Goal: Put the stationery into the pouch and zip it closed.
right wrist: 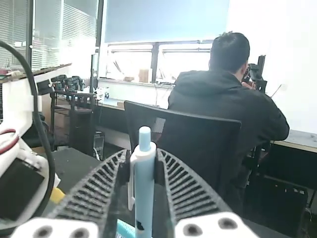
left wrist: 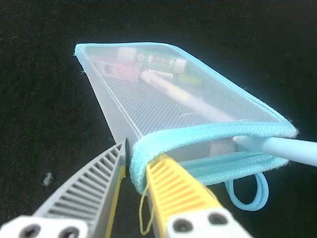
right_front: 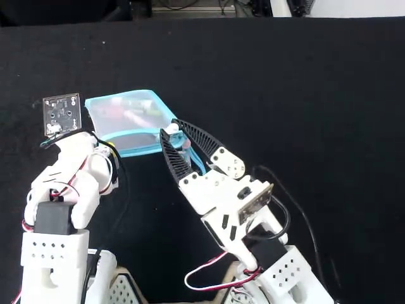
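Note:
A clear mesh pouch (right_front: pixel 130 120) with a teal zip edge lies left of centre on the black table. Inside it are a white pen (left wrist: pixel 183 94) and pink and green items. My left gripper (left wrist: pixel 131 148) is shut on the teal edge at the near corner of the pouch (left wrist: pixel 163 94), and its mouth gapes. My right gripper (right_front: pixel 171 128) is shut on a light blue pen (right_front: pixel 188 155), held lengthwise between the black fingers. The pen (left wrist: pixel 292 148) has its end in the pouch mouth. The right wrist view shows the pen (right wrist: pixel 144 188) standing up between the fingers of the right gripper (right wrist: pixel 141 156).
A teal pull loop (left wrist: pixel 247 193) hangs at the open end of the pouch. Cables (right_front: pixel 297 215) trail on the black cloth beside the right arm. The table's far edge (right_front: pixel 202 18) runs along the back, with open cloth to the right.

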Robot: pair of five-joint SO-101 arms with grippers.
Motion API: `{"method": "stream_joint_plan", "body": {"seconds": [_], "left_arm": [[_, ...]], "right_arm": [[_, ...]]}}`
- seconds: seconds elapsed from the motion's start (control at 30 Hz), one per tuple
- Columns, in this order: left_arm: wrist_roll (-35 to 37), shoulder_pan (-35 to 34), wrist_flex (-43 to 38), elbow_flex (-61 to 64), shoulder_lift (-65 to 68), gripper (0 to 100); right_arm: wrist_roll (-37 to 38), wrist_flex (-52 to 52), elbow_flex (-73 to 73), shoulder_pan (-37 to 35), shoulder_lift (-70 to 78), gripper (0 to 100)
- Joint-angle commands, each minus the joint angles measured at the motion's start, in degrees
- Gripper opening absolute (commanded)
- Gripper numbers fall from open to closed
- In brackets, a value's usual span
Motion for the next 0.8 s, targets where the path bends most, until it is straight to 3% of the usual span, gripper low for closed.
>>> {"method": "stream_joint_plan", "body": {"seconds": [0.0, 0.6, 0.77], "left_arm": [[0.26, -0.31, 0.09, -0.84, -0.88, 3], [0.26, -0.31, 0.09, -0.84, -0.88, 3], [0.26, -0.31, 0.09, -0.84, -0.88, 3]], "right_arm": [[0.09, -1.14, -4.62, -0.26, -0.66, 1.1], [0.09, -1.05, 9.27, -0.26, -1.27, 1.1], [0.0, -0.97, 7.6, -5.71, -0.75, 1.1]]}}
